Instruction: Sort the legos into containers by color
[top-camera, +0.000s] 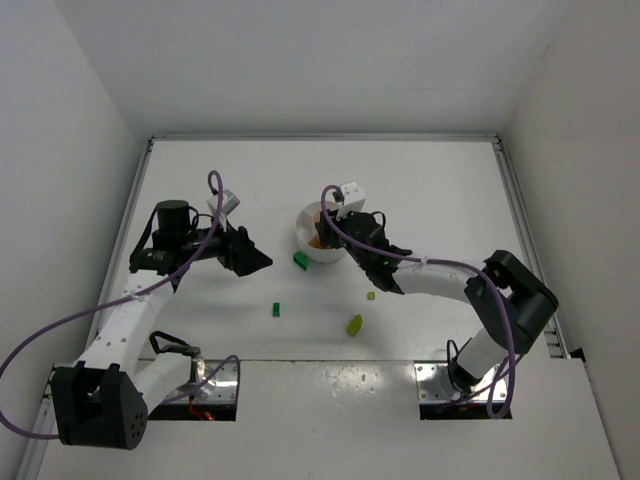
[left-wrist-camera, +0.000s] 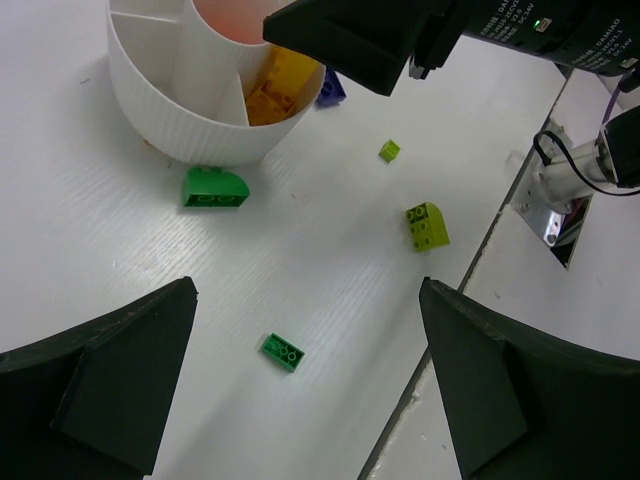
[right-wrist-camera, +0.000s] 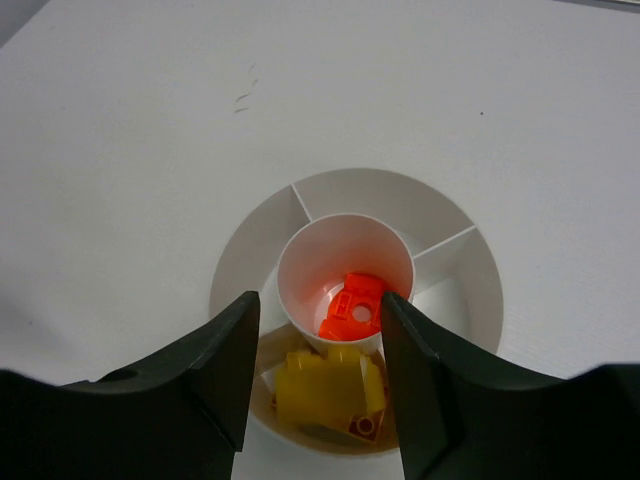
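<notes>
White table (top-camera: 420, 180): right arm (top-camera: 432, 273) bends over dish (right-wrist-camera: 352, 190), jaws apart (left arm (top-camera: 128, 312): wider).

I'm looking at a white table (top-camera: 420, 190) boxed in on three sides by plain white walls: a left wall (top-camera: 60, 150), a back wall (top-camera: 320, 60) and a right wall (top-camera: 585, 150). A thin pale rail (top-camera: 320, 137) runs along the table's far edge, and similar strips follow its left and right edges. Close up, the top shows a fine streaked grain, and I can pick out one small dark scuff (right-wrist-camera: 245, 97). The light is even and soft, and shadows are faint.
</notes>
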